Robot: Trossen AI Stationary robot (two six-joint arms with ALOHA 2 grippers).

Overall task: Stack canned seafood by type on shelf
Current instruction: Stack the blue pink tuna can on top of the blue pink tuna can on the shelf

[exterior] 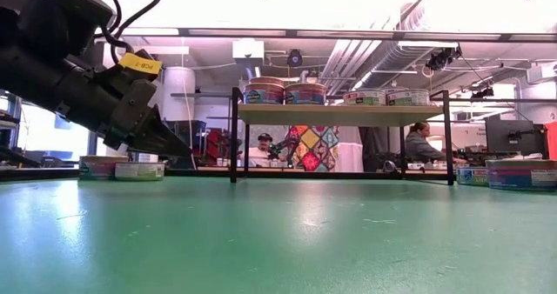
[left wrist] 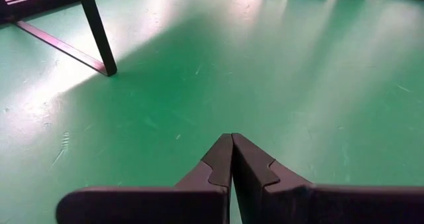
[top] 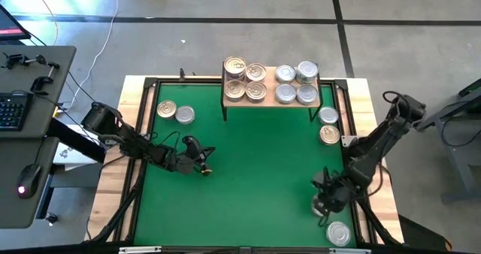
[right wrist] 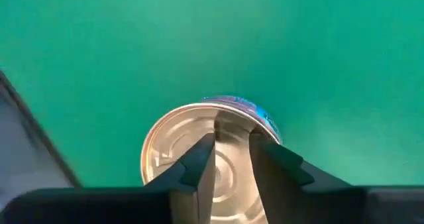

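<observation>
The shelf point(top: 269, 98) stands at the mat's far edge, with golden-lidded cans point(top: 245, 81) on its left half and silver-lidded cans point(top: 296, 83) on its right half. In the low view the shelf's board point(exterior: 339, 114) carries the same cans point(exterior: 283, 92). My right gripper point(right wrist: 232, 144) points down over a golden can point(right wrist: 179, 151) near the mat's front right corner, its fingers a narrow gap apart in front of the lid. In the high view that gripper point(top: 323, 205) stands just beyond the can point(top: 338, 233). My left gripper point(left wrist: 232, 139) is shut with nothing in it, above the mat left of centre point(top: 204, 166). My right gripper comes at the golden can from above, both fingertips point(right wrist: 202, 154) over its lid point(right wrist: 172, 161). Whether they touch the lid, I cannot tell. The can lies on the mat.
A golden can point(top: 166, 109) and a silver can point(top: 185, 116) lie on the green mat point(top: 255, 179) at far left. A silver can point(top: 328, 116) and a golden can point(top: 329, 134) lie at far right. A black frame point(top: 146, 134) borders the mat. People sit beyond the table.
</observation>
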